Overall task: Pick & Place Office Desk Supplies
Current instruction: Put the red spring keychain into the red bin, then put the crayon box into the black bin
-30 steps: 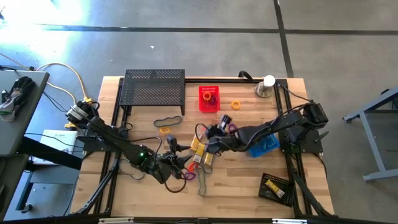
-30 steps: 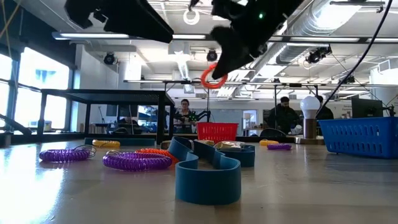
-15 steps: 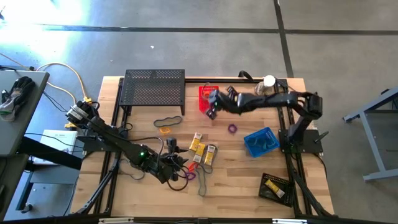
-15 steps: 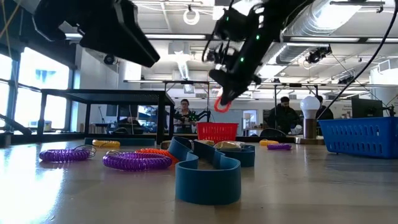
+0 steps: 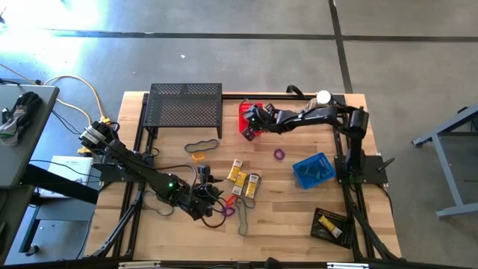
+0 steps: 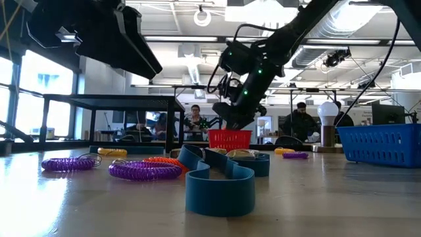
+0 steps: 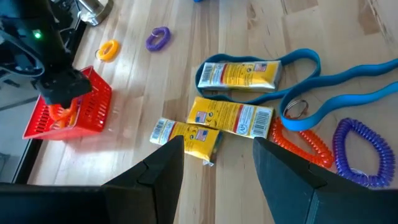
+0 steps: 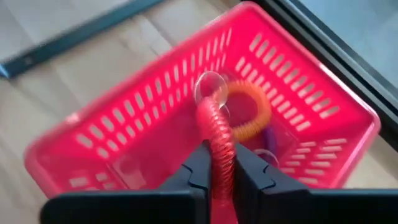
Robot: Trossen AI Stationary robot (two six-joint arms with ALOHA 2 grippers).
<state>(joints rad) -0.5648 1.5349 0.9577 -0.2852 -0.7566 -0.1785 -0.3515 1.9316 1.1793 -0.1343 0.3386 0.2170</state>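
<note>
My right gripper (image 5: 252, 121) hovers over the red basket (image 5: 246, 109) at the table's far side, shut on a red coil loop (image 8: 214, 118). An orange coil (image 8: 255, 115) lies inside the basket. My left gripper (image 7: 217, 148) is open and hangs above three yellow-and-white boxes (image 7: 235, 116) near the table's middle, touching nothing. Beside the boxes lie an orange coil (image 7: 303, 139), a purple coil (image 7: 356, 153) and a blue band (image 7: 329, 79). A purple loop (image 5: 278, 154) and a dark band loop (image 5: 202, 143) lie flat on the wood. My right gripper pinches the red coil loop between its two fingers at one end (image 8: 216, 144), coming from above and pointing down. The coil is lifted clear. Its free end, with a clear ring (image 8: 210, 87), reaches down into the red basket above the orange coil.
The black mesh shelf (image 5: 185, 104) stands at the far left of the basket, and the silver dome with white ball (image 5: 321, 101) sits at the far right corner. A blue basket (image 5: 314, 169) and a black tray holding a yellow box (image 5: 330, 223) stand on the right side.
My right gripper has carried the red coil from the table's middle toward the far edge and lowered it over the red basket, so the coil now dips into it. My left gripper has stayed over the boxes.
</note>
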